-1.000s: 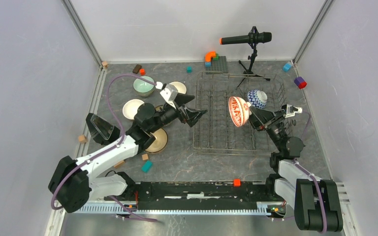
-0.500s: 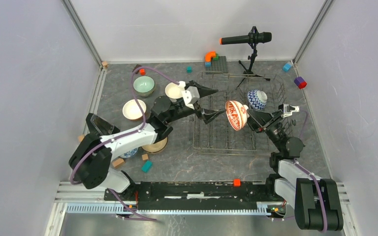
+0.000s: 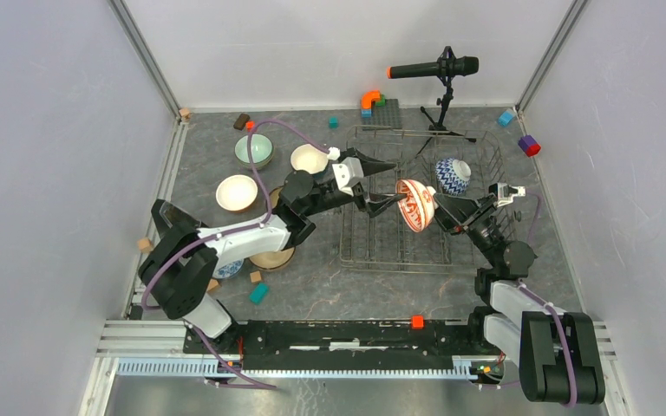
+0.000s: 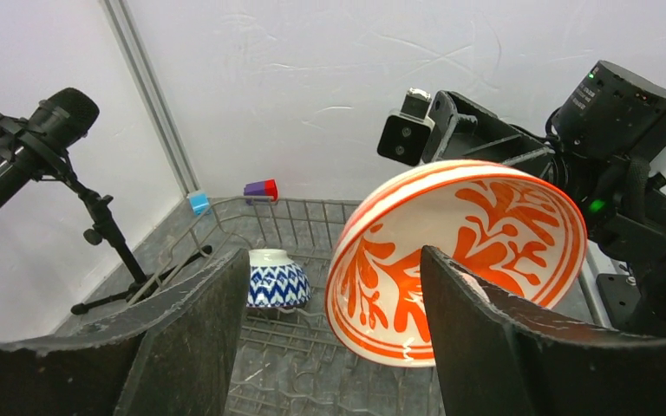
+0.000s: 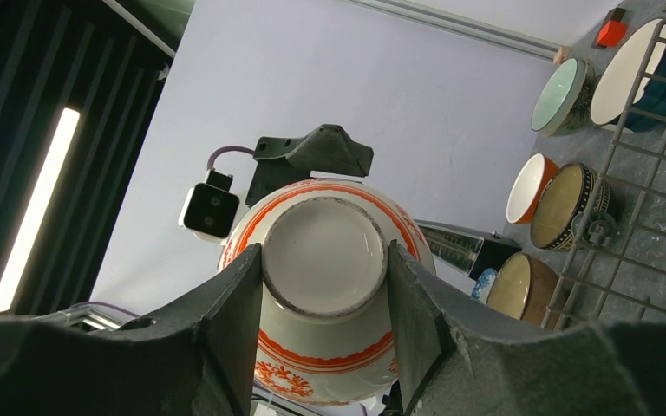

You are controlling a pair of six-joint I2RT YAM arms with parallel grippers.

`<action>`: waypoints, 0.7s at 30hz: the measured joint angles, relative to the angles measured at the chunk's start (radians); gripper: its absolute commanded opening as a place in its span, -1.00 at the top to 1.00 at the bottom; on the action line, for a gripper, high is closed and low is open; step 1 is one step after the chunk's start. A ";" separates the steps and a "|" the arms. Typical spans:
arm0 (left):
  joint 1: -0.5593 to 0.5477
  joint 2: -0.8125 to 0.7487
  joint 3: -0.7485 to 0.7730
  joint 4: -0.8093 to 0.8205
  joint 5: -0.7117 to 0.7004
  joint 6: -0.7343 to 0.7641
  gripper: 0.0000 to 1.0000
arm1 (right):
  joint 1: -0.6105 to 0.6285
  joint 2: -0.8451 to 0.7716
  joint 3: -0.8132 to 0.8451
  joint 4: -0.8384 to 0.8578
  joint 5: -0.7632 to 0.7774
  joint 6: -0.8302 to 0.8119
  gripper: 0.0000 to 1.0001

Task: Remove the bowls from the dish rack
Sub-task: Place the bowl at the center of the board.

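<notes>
Here: right end effector [image 5: 325, 251] clamped on foot of red-white bowl [image 3: 416, 205], held tilted above dish rack [image 3: 381, 247]. Left end effector [image 4: 334, 260] apart, straddling bowl rim. Blue-white bowl [image 4: 279, 279] in rack.

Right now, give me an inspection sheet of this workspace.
Surface: grey mottled table.
Job's things: red-white bowl held on edge above the rack; blue-white bowl in the rack; green bowl and cream bowl on the table, left of the rack.
Clutter: teal block, red block, studded plate.
Grippers: right pincer shut on the red-white bowl's foot; left pincer open, reaching the same bowl's rim, contact cannot be told.
Cables: purple cable arcs in the air behind the left pincer.
Surroundings: microphone on a tripod behind the rack; plain pale walls.
</notes>
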 measured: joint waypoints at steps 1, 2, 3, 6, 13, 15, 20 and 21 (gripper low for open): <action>-0.001 0.005 0.006 0.001 0.000 0.003 -0.48 | 0.000 0.000 0.000 0.000 -0.001 0.000 1.00; -0.002 0.012 0.014 0.003 0.001 0.003 -0.43 | 0.000 0.000 0.000 0.000 -0.002 0.000 1.00; -0.002 0.019 0.021 0.003 0.003 0.003 -0.39 | 0.000 0.000 0.000 0.000 -0.002 0.000 1.00; -0.002 0.042 0.039 0.003 0.013 0.002 -0.19 | 0.000 0.001 0.000 0.002 -0.005 0.000 1.00; -0.006 0.058 0.049 0.001 0.053 0.000 0.13 | 0.000 0.006 0.000 0.004 -0.005 0.000 1.00; -0.008 0.058 0.050 0.000 0.057 0.000 0.14 | 0.000 0.008 0.000 0.004 -0.005 0.000 1.00; -0.013 0.058 0.051 -0.005 0.070 0.002 0.23 | 0.000 0.009 0.000 0.003 -0.005 -0.001 1.00; -0.013 0.058 0.052 -0.009 0.071 0.004 0.23 | 0.000 0.009 0.000 0.003 -0.005 -0.001 1.00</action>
